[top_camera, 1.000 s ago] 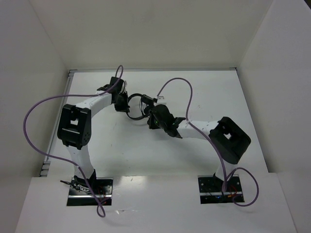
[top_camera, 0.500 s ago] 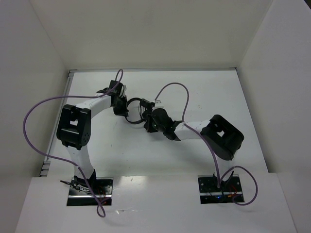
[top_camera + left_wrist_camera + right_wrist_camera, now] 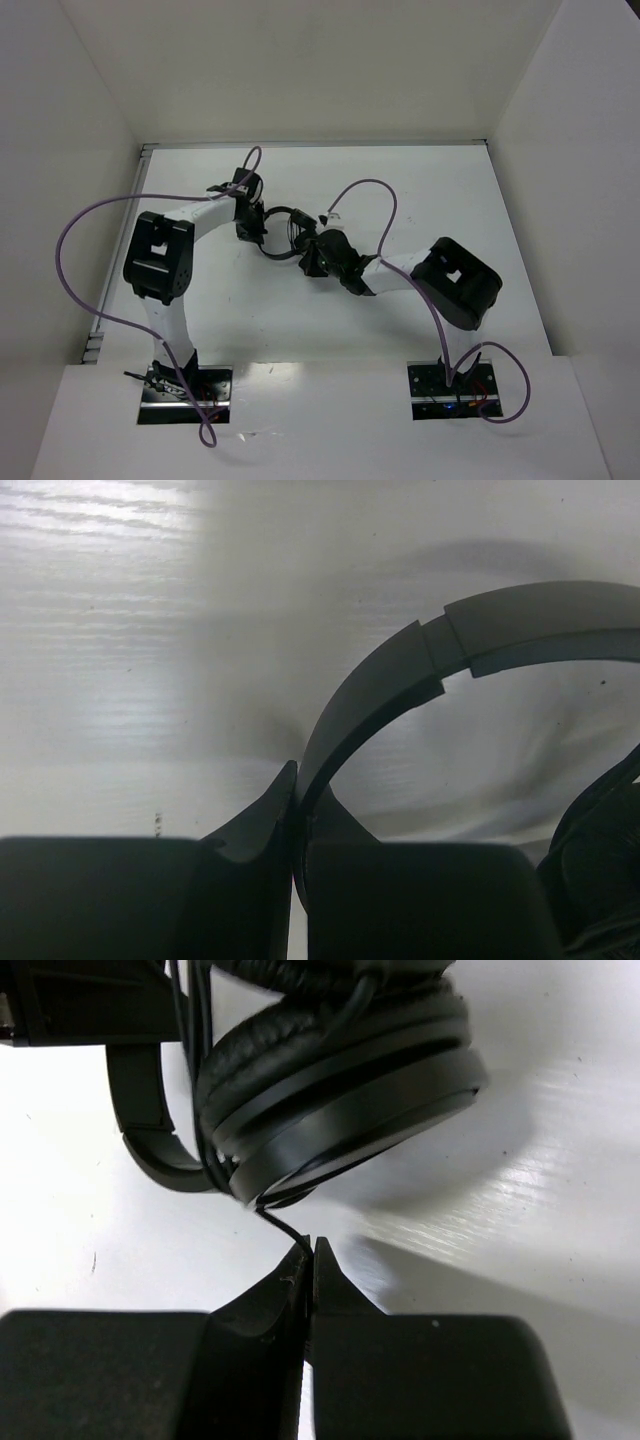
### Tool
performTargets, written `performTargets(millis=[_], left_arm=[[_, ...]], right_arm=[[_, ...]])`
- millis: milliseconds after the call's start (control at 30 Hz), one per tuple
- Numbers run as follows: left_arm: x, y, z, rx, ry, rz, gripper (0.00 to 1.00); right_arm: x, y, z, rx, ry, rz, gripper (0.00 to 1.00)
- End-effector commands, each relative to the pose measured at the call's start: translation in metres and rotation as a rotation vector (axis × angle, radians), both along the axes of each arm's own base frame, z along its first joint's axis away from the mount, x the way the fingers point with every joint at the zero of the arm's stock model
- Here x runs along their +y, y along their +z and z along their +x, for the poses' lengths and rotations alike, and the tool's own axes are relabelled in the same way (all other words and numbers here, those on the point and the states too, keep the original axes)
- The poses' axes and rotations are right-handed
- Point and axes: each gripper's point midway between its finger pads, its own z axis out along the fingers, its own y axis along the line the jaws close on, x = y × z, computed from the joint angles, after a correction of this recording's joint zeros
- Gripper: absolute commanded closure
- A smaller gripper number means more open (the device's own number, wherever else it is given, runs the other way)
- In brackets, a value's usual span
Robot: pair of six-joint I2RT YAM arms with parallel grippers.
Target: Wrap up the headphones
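Two grippers share one object here. Over the last second the right gripper (image 3: pixel 314 256) has sunk a little toward the table, its elbow drawing in and its wrist turning. The left one has sunk about as much, so the gap spanned by the headphones (image 3: pixel 275 240) has stayed about the same. I read that as the right arm carrying the cord (image 3: pixel 276 1223) round an earcup (image 3: pixel 340 1080): a winding pass under way rather than finished, probably with loose cord yet to take up.

The left fingers (image 3: pixel 250 830) are pressed together on the headband (image 3: pixel 385 675). In the left wrist view the band comes out from between the tips and arches up and away to the right, apparently clear of the table (image 3: pixel 120 630) beneath. That looks like the anchoring hold.

The right fingers (image 3: pixel 270 1305) are shut almost flat, with the thin cord pinched at their very tips. From there it runs up and left to the underside of the earcup, which hangs just beyond the fingertips, close but not touching them. More strands of cord lie along the earcup's left side.

So the headphones hang between the two grippers, band end in the left fingers and cup just ahead of the right fingers.
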Motion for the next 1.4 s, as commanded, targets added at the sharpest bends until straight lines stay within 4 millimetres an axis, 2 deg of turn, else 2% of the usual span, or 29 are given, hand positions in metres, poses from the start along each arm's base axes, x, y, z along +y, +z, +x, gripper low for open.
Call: performTargets(millis=[0, 33, 233, 267, 467, 600, 633, 767, 800, 833, 933, 1067, 1133, 1200, 1267, 1300, 1367], left_arm=[[-0.012, 0.008, 0.027, -0.054, 0.013, -0.026, 0.99], [-0.017, 0.007, 0.027, -0.053, 0.003, -0.026, 0.99], [-0.024, -0.001, 0.035, -0.049, 0.004, -0.008, 0.99], [-0.022, -0.006, 0.034, -0.041, 0.008, 0.004, 0.99], [-0.016, -0.007, 0.036, -0.051, 0.014, 0.037, 0.99], [-0.011, -0.011, 0.032, -0.039, 0.022, 0.060, 0.99], [-0.008, -0.011, 0.033, -0.043, 0.018, 0.076, 0.99], [0.000, -0.001, 0.039, -0.074, -0.020, 0.134, 0.99], [0.002, 0.004, 0.043, -0.086, -0.024, 0.147, 0.99], [0.001, 0.000, 0.039, -0.070, -0.039, 0.165, 0.99], [0.004, 0.006, 0.044, -0.086, -0.055, 0.191, 0.99], [0.006, 0.005, 0.042, -0.079, -0.076, 0.202, 0.93], [0.005, 0.008, 0.045, -0.088, -0.075, 0.199, 0.91], [0.001, 0.004, 0.043, -0.075, -0.085, 0.181, 0.86], [0.001, -0.002, 0.039, -0.054, -0.099, 0.182, 0.84], [0.001, -0.002, 0.039, -0.053, -0.099, 0.182, 0.83], [0.001, -0.002, 0.039, -0.053, -0.099, 0.182, 0.80]], right_arm=[[0.003, 0.023, 0.008, -0.059, -0.057, 0.076, 0.99], [0.008, 0.028, 0.009, -0.062, -0.045, 0.090, 0.99], [0.018, 0.013, 0.003, -0.013, 0.002, 0.092, 0.99], [0.020, 0.012, 0.005, -0.013, 0.002, 0.092, 0.99], [0.018, 0.002, 0.005, -0.003, -0.006, 0.073, 0.99], [0.018, -0.006, 0.006, 0.022, -0.007, 0.044, 0.90], [0.021, -0.007, 0.008, 0.028, -0.008, 0.037, 0.83], [0.019, -0.019, 0.007, 0.063, -0.002, -0.018, 0.75], [0.019, -0.017, 0.009, 0.061, -0.005, -0.034, 0.73], [0.019, -0.021, 0.009, 0.070, -0.005, -0.044, 0.71], [0.014, -0.021, 0.013, 0.066, -0.021, -0.082, 0.71], [0.007, -0.020, 0.019, 0.080, -0.053, -0.125, 0.65], [0.009, -0.019, 0.018, 0.095, -0.025, -0.116, 0.62], [0.006, -0.022, 0.015, 0.116, -0.006, -0.125, 0.61], [0.005, -0.026, 0.009, 0.136, 0.019, -0.141, 0.55], [0.005, -0.025, 0.010, 0.132, 0.024, -0.147, 0.55], [0.009, -0.009, 0.010, 0.101, 0.058, -0.131, 0.52]])
